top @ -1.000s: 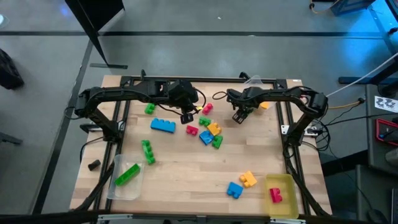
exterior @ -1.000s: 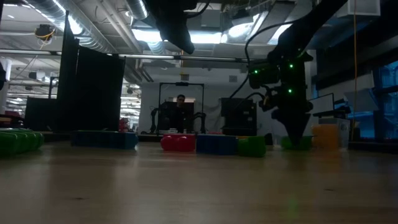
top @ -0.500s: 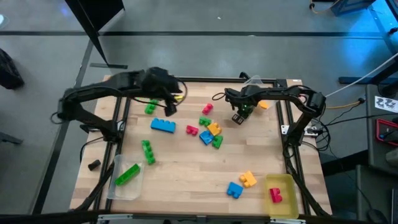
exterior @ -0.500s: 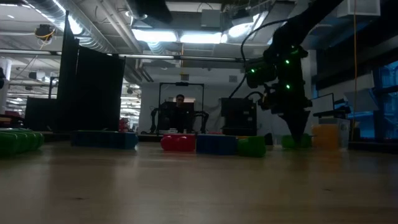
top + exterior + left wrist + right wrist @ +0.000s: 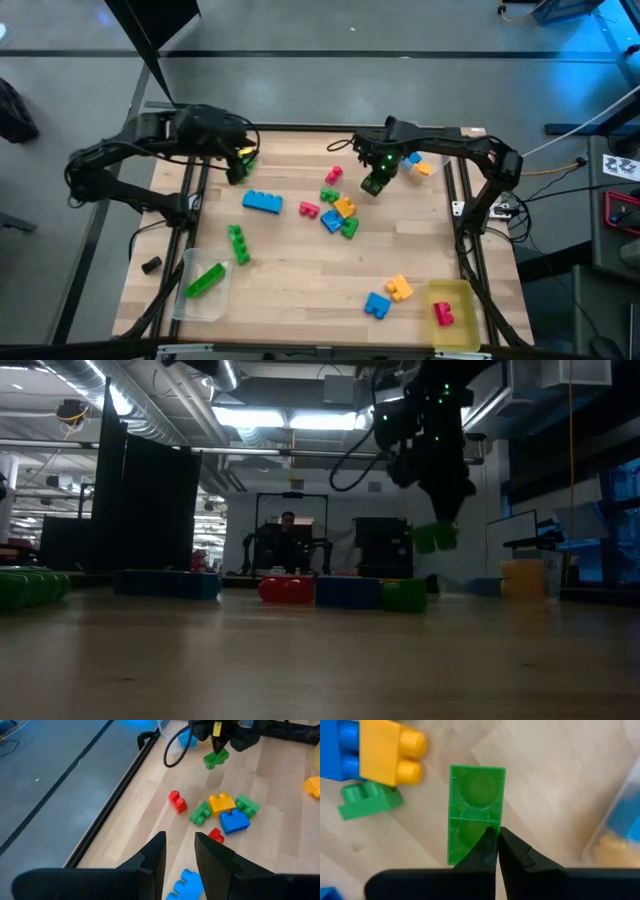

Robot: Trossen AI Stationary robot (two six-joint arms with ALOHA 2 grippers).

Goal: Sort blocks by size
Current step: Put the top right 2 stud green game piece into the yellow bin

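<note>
My right gripper point(image 5: 372, 185) hangs above the table's far middle, shut on a small green block point(image 5: 476, 810), which also shows in the low view point(image 5: 436, 538). My left gripper point(image 5: 180, 850) is open with nothing between its fingers, raised over the far left of the table point(image 5: 238, 168). Loose blocks lie flat on the wood: a long blue one point(image 5: 262, 202), a red one point(image 5: 309, 210), a mixed cluster point(image 5: 342, 213), a long green one point(image 5: 237, 243), and a blue point(image 5: 377, 305) and an orange one point(image 5: 399, 289) near the front. My right gripper comes from above, pointing down, with its nearly closed fingers point(image 5: 517, 854) on one end of the green block's upward hollow face point(image 5: 470, 837). Which wall they pinch is hidden by the fingers. The block hangs below them, clear of the table.
A clear tray point(image 5: 190, 300) at the front left holds a long green block point(image 5: 205, 280). A yellow tray point(image 5: 455, 298) at the front right holds a red block. Another clear tray point(image 5: 405, 130) at the far right holds a blue and an orange block. Black frame rails point(image 5: 190, 215) run along the table's sides.
My right gripper has taken hold of the green block and risen, lifting it clear of the table. My left arm has drawn back toward the table's left edge and gone up, away from the block cluster.
</note>
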